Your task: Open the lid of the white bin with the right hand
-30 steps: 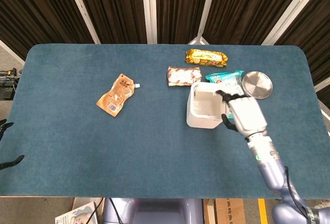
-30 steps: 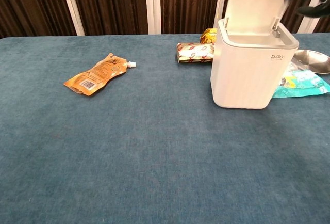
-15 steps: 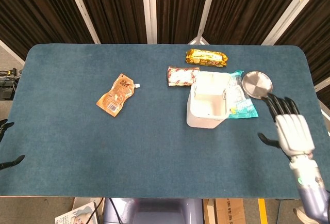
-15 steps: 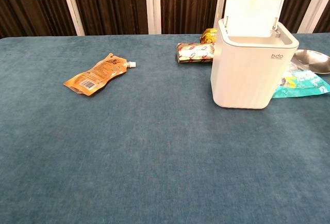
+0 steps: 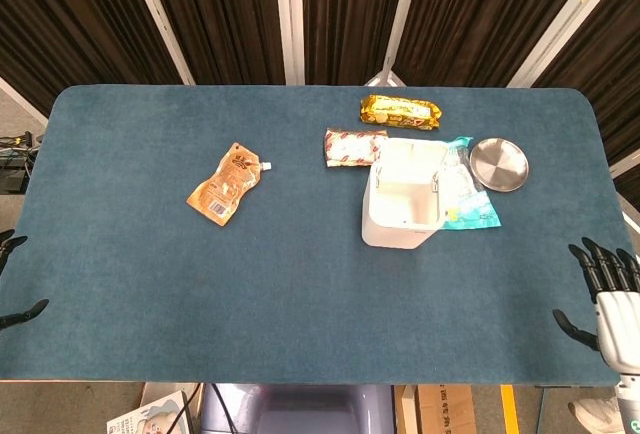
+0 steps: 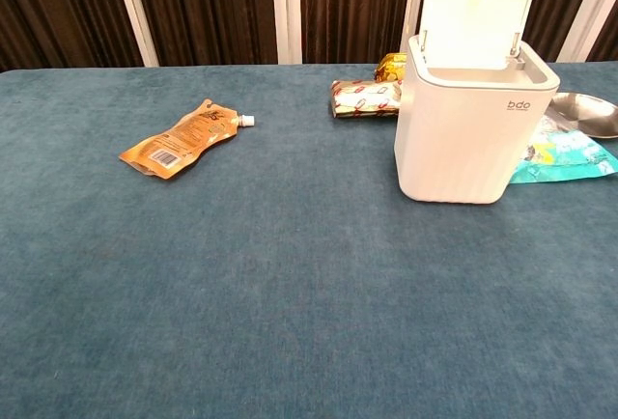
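Note:
The white bin (image 5: 403, 206) (image 6: 470, 125) stands right of the table's middle. Its lid (image 6: 477, 6) is swung up and back, standing upright on its hinge, and the inside shows from above. My right hand (image 5: 612, 299) hovers at the table's front right corner, far from the bin, with its fingers spread and nothing in them. It does not show in the chest view. Of my left hand (image 5: 14, 279) only dark fingertips show at the left edge of the head view, apart and holding nothing.
An orange pouch (image 5: 226, 183) lies left of centre. Behind the bin lie a red-and-white packet (image 5: 352, 146) and a yellow packet (image 5: 400, 111). A teal packet (image 5: 463, 194) and a round metal dish (image 5: 498, 164) lie to the bin's right.
My right hand has let go of the raised lid and drawn back from the bin to the table's front right corner. The lid stays up.

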`<action>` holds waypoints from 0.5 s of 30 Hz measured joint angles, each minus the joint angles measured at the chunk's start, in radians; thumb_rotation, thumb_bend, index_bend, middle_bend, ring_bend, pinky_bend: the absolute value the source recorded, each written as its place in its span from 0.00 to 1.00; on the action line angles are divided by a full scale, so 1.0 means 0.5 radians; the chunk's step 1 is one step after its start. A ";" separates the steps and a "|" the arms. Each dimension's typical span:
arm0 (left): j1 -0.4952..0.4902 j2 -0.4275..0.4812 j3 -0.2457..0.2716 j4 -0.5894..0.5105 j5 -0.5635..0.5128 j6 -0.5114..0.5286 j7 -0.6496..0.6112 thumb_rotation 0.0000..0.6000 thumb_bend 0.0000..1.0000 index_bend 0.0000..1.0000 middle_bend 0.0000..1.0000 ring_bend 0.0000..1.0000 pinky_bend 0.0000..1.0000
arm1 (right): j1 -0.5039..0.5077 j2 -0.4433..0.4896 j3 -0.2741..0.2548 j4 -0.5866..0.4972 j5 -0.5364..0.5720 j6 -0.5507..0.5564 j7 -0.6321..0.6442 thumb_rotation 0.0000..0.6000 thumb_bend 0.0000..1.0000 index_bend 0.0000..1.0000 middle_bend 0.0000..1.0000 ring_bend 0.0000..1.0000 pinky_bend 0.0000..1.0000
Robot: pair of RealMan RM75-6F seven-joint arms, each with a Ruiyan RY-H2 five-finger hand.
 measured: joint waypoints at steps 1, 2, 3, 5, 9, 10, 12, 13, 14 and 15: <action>0.003 0.000 0.001 0.007 0.011 0.011 -0.014 1.00 0.00 0.17 0.09 0.00 0.14 | -0.009 -0.015 -0.003 0.016 -0.011 0.002 -0.005 1.00 0.20 0.14 0.11 0.13 0.09; 0.006 0.000 0.002 0.011 0.018 0.018 -0.022 1.00 0.00 0.17 0.09 0.00 0.14 | -0.017 -0.026 -0.007 0.028 -0.019 0.000 -0.007 1.00 0.20 0.14 0.11 0.13 0.09; 0.009 0.000 0.004 0.016 0.023 0.023 -0.031 1.00 0.00 0.17 0.09 0.00 0.14 | -0.021 -0.033 -0.013 0.037 -0.023 -0.009 -0.008 1.00 0.20 0.14 0.11 0.13 0.09; 0.010 0.001 0.006 0.021 0.031 0.025 -0.047 1.00 0.00 0.17 0.09 0.00 0.14 | -0.021 -0.037 -0.018 0.046 -0.021 -0.041 -0.011 1.00 0.20 0.14 0.11 0.13 0.09; 0.007 0.011 0.017 0.039 0.062 0.017 -0.115 1.00 0.00 0.17 0.09 0.00 0.14 | -0.016 -0.042 -0.010 0.070 -0.002 -0.116 -0.017 1.00 0.20 0.14 0.10 0.13 0.09; 0.007 0.012 0.018 0.047 0.069 0.018 -0.121 1.00 0.00 0.17 0.09 0.00 0.14 | -0.014 -0.043 -0.008 0.075 0.001 -0.129 -0.017 1.00 0.20 0.14 0.10 0.13 0.09; 0.007 0.010 0.021 0.055 0.080 0.023 -0.123 1.00 0.00 0.17 0.09 0.00 0.14 | -0.010 -0.041 -0.007 0.081 0.010 -0.167 -0.014 1.00 0.20 0.14 0.11 0.13 0.09; 0.005 0.008 0.022 0.057 0.083 0.023 -0.122 1.00 0.00 0.17 0.09 0.00 0.14 | -0.007 -0.039 -0.006 0.082 0.015 -0.186 -0.012 1.00 0.20 0.14 0.11 0.13 0.09; 0.004 0.006 0.022 0.059 0.083 0.022 -0.121 1.00 0.00 0.17 0.09 0.00 0.14 | -0.004 -0.037 -0.005 0.083 0.020 -0.206 -0.010 1.00 0.20 0.14 0.11 0.13 0.09; 0.002 0.003 0.021 0.061 0.083 0.020 -0.117 1.00 0.00 0.17 0.09 0.00 0.14 | 0.001 -0.037 0.001 0.084 0.029 -0.228 -0.010 1.00 0.20 0.14 0.11 0.13 0.09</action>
